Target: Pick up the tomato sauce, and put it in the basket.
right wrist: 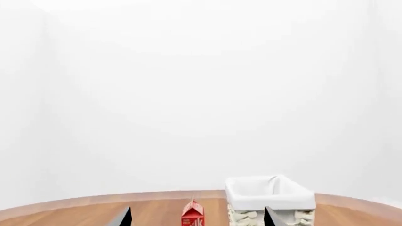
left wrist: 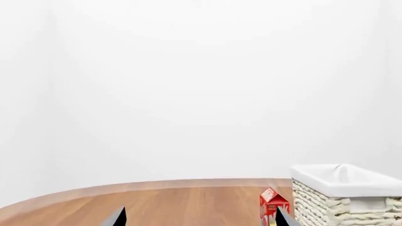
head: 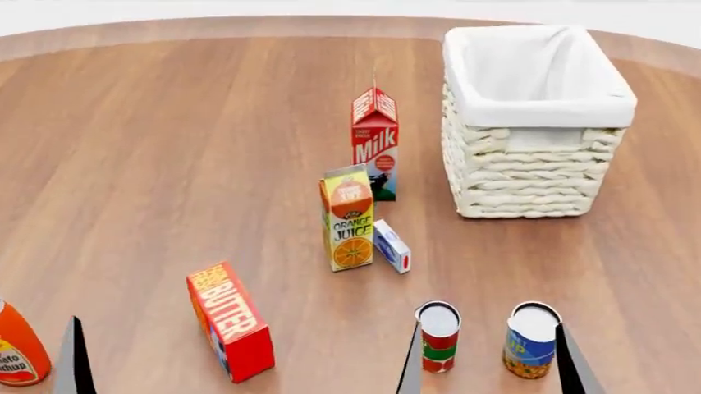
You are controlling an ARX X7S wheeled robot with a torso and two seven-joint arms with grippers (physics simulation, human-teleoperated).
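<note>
The tomato sauce (head: 439, 336), a small can with a red and green label, stands near the table's front edge in the head view. It does not show in either wrist view. My right gripper (head: 490, 361) is open and empty. Its left finger (head: 411, 365) overlaps the can's left edge and its right finger stands beside a blue and orange can (head: 531, 341). Only one finger (head: 75, 361) of my left gripper shows there. The left wrist view shows my left gripper (left wrist: 199, 219) open and empty. The cream wicker basket (head: 526, 180) stands at the back right, and it shows in both wrist views (left wrist: 345, 202) (right wrist: 270, 197).
A milk carton (head: 375, 144), an orange juice carton (head: 350, 217) and a small white box (head: 391, 245) stand mid-table. A red butter box (head: 231, 320) and an orange ketchup bottle (head: 16, 349) are at the front left. The milk carton also shows in the wrist views (left wrist: 273, 207) (right wrist: 193, 215).
</note>
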